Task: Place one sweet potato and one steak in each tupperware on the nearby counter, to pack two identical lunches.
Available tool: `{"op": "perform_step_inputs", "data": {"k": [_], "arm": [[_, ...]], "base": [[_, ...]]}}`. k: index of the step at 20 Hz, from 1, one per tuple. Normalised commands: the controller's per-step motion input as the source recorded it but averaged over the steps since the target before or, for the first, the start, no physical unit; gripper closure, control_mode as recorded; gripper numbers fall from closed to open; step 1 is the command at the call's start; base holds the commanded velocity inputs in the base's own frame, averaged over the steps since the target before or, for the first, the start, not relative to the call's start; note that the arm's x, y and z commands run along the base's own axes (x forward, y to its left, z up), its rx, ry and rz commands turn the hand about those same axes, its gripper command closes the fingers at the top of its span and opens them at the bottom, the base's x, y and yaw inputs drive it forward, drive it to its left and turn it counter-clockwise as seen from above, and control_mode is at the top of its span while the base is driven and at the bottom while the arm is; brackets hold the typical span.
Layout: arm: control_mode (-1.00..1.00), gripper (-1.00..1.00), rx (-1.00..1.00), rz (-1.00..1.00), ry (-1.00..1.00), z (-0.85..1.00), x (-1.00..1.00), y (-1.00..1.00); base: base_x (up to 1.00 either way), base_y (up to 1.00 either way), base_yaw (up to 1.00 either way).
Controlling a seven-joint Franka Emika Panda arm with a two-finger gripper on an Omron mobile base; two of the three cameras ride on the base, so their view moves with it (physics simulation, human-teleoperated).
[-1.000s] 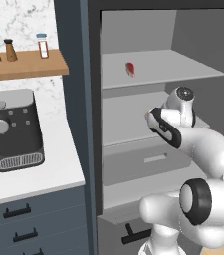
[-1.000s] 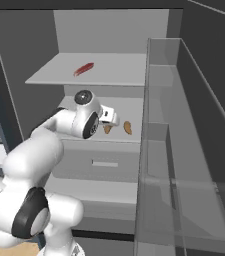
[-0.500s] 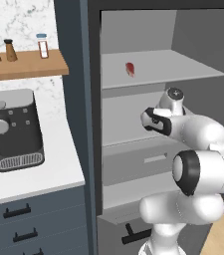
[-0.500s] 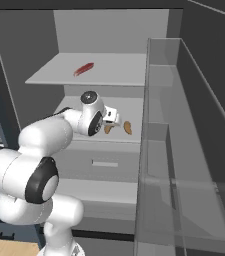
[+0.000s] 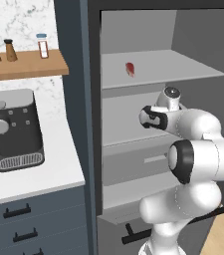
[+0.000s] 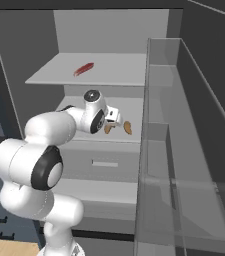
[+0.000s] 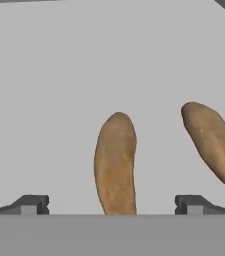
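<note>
A coffee machine (image 5: 15,128) stands on the bench (image 5: 44,179) at the left, with a wooden shelf (image 5: 24,64) of small bottles above it. Right of that is an open cabinet of grey shelves; its door (image 6: 184,150) stands swung out on the right, close beside the arm. The arm reaches into the middle shelf (image 6: 84,136), its own elbow and wrist hiding much of that shelf in the left base view.

The gripper (image 7: 111,204) is open, its fingertips (image 7: 31,204) spread wide. One sweet potato (image 7: 115,162) lies on the shelf floor between them, just ahead, pointing away from the hand. A second potato (image 7: 213,142) lies to its right, tilted, outside the right fingertip and apart from the first.

The right base view shows both potatoes (image 6: 127,128) just beyond the hand. One steak (image 6: 83,69) lies alone on the upper shelf (image 6: 109,75), well above the gripper; the left base view shows it (image 5: 129,68) too.
</note>
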Motion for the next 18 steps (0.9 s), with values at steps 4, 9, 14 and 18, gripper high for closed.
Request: {"op": "perform_step_inputs", "data": {"k": [4, 9, 14, 18], "arm": [[-1.00, -1.00, 0.00, 0.00, 0.02, -0.30, 0.00, 0.00], [-1.00, -1.00, 0.00, 0.00, 0.05, -0.30, 0.05, 0.00], [-1.00, -1.00, 0.00, 0.00, 0.00, -0.13, 0.11, -0.01], [-1.00, -1.00, 0.00, 0.00, 0.00, -0.08, 0.18, 0.00]], "base": [[0.00, 0.00, 0.00], [0.00, 0.00, 0.00], [0.00, 0.00, 0.00], [0.00, 0.00, 0.00]]}}
